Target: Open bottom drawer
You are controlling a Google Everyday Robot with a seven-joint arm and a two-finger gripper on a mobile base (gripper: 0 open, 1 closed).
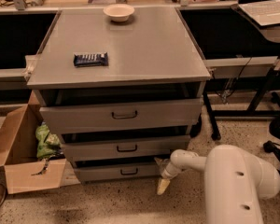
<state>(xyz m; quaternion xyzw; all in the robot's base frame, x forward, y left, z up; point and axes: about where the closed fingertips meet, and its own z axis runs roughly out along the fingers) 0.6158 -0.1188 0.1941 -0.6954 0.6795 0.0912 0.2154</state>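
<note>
The grey cabinet (116,45) has three drawers. The bottom drawer (102,172) is the lowest, a shallow grey front with a small dark loop handle (129,171); it is shut. My gripper (162,178) hangs from the white arm (233,176) at the bottom drawer's right end, just above the floor, to the right of the handle. One pale fingertip (162,186) points down at the floor.
The top drawer (121,115) and middle drawer (126,147) are also shut. A dark snack bar (90,59) and a white bowl (119,12) lie on the cabinet top. An open cardboard box (23,157) stands at the left. Table legs (210,118) are at the right.
</note>
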